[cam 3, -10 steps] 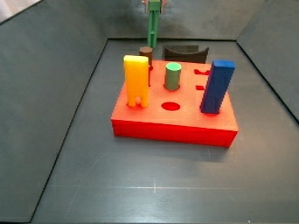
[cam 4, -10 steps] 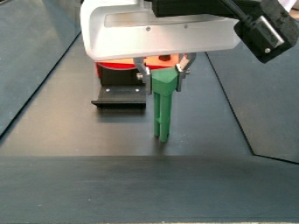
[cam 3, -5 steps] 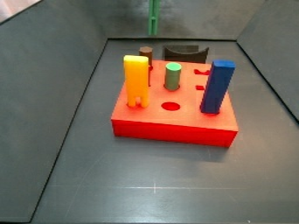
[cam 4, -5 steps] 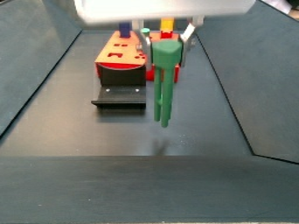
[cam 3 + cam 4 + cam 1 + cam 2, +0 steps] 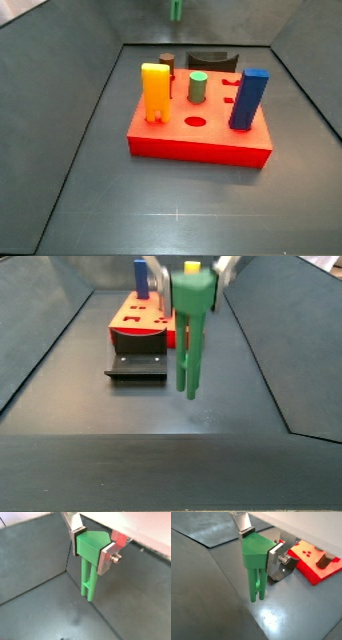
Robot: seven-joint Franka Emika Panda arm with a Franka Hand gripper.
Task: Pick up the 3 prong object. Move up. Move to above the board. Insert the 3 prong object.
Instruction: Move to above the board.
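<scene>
The gripper (image 5: pixel 93 546) hangs high above the floor, its silver fingers (image 5: pixel 111 554) closed flat on the head of the 3 prong object (image 5: pixel 90 559), whose thin legs hang free, clear of the floor. In a side view the bar (image 5: pixel 190 331) hangs nearer the camera than the fixture (image 5: pixel 138 364) and the board (image 5: pixel 143 313).

The lift is still going on, so the next step is probably the carry to above the board. It should go level once the lift is done, so the prong tips pass over the tall pieces standing in the board (image 5: pixel 201 120): from left to right, the yellow block (image 5: pixel 156 92), the green cylinder (image 5: pixel 198 87) and the blue block (image 5: pixel 249 98). The bar should stay plumb, with no twist in the grip, since its prongs will have to meet their holes squarely. The arm should stop over the matching holes before any descent.

Much is out of sight. In one side view only a green sliver (image 5: pixel 175 9) shows at the top edge; the gripper is cut off there. Which holes suit the prongs cannot be made out: a round hole (image 5: pixel 195 122) shows near the front, and the small dots (image 5: pixel 307 551) in a wrist view are too tiny to judge. A dark stub (image 5: pixel 166 60) at the board's far left is unclear.
</scene>
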